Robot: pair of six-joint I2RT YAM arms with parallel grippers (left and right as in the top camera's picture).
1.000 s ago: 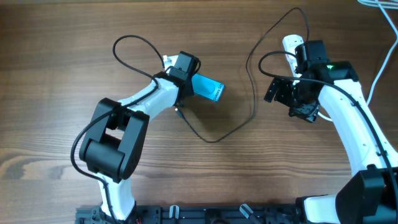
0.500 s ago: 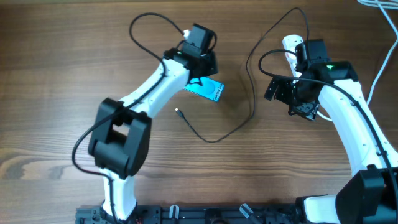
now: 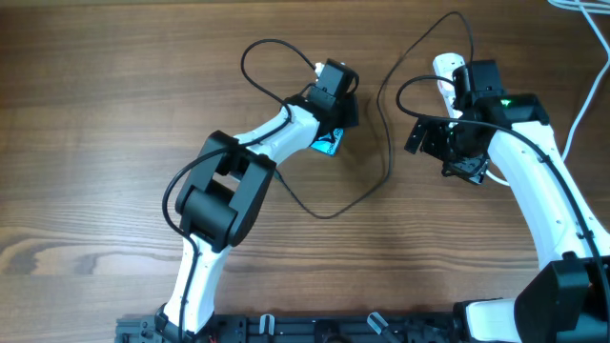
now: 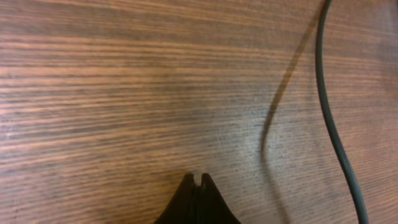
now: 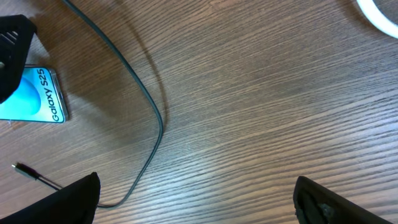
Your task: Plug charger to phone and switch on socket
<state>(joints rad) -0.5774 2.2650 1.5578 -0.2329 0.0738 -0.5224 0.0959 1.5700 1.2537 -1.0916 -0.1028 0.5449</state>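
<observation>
table [image 3: 86, 105]: wood, with both grippers over its far half.
left arm [image 3: 224, 191]: reaches from its base at the near edge diagonally up to centre-top.
right arm [image 3: 543, 191]: rises along the right side, wrist bent in toward centre.

charger [image 3: 386, 143]: long thin black cable. It comes out from behind the right wrist, loops up and runs down the middle. Then it curves back along the table toward the left arm and goes under that arm's forearm in overhead.

socket [image 3: 444, 69]: white, only its rounded end shows at top right, the rest is hidden behind the right wrist. The switch isn't visible, so I can't tell its state.
white cord [image 3: 583, 100]: at the right edge, can't tell where it joins.

phone [image 3: 327, 143]: flat on the table at centre-top, left of the cable's middle run. Overhead shows just a teal corner with the white strip poking out from under the left wrist. In the right wrist view the phone [image 5: 34, 93] shows its teal end, the strip reading "Galaxy S25".

left gripper [image 4: 198, 180]: jaws pressed together with nothing between them, over bare wood. A black cable runs down the right side of its own view.
right gripper [image 5: 196, 186]: jaws wide apart and holding nothing, over bare wood just right of the cable.

connector tip [image 5: 18, 167]: lies on the table near the phone's end but apart from it, not plugged in.
</observation>
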